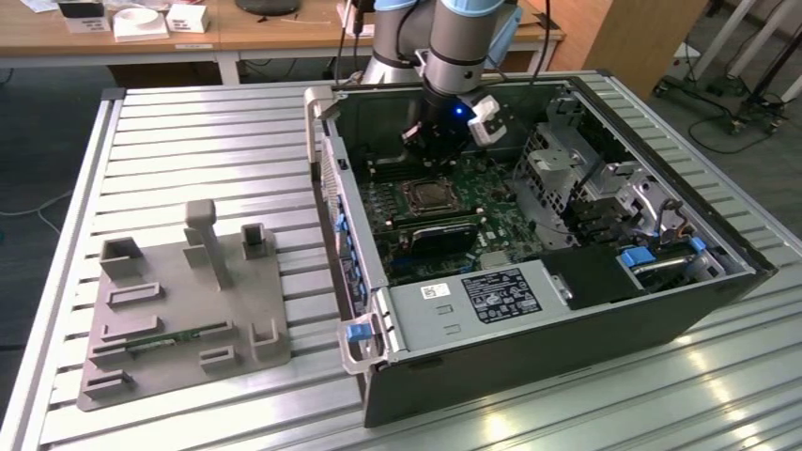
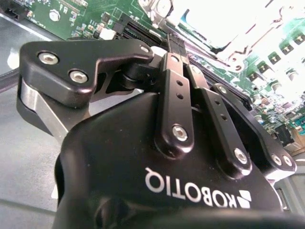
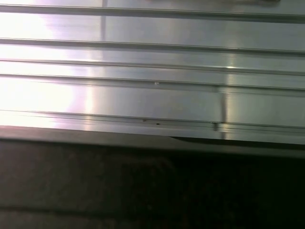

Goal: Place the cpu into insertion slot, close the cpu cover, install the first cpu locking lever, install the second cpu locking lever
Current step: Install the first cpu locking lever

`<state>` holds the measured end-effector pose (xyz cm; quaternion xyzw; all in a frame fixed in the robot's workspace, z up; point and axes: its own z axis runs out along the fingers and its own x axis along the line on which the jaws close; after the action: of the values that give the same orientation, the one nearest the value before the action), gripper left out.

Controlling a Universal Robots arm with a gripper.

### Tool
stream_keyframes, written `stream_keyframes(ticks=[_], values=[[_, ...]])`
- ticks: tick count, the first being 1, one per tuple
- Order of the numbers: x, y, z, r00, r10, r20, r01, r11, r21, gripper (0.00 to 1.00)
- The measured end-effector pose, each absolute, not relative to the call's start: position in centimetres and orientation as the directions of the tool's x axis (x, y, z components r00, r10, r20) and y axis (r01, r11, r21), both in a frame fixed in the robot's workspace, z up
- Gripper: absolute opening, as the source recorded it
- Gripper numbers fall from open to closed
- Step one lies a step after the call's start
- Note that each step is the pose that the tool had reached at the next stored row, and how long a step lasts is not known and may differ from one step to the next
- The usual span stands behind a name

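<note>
Open room above the cpu cover [image 1: 433, 195], hemmed perhaps closely by case walls [image 1: 357, 254] and drive cage [image 1: 570, 169].

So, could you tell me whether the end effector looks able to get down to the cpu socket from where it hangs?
Probably yes: the end effector hangs inside the open case, just behind the cpu socket, nothing between.

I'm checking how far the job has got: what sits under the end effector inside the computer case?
Below the end effector lies the green motherboard; the square CPU socket is just in front. Whether the cpu is seated there cannot be told.
</note>
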<state>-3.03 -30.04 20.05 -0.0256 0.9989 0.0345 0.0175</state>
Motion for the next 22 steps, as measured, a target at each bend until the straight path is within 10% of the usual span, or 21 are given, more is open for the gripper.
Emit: stream_keyframes(ticks=[22], values=[[-2.85, -30.09, 20.12, -0.998, -0.05, -0.036, -0.052, 0.997, 0.063, 0.1]])
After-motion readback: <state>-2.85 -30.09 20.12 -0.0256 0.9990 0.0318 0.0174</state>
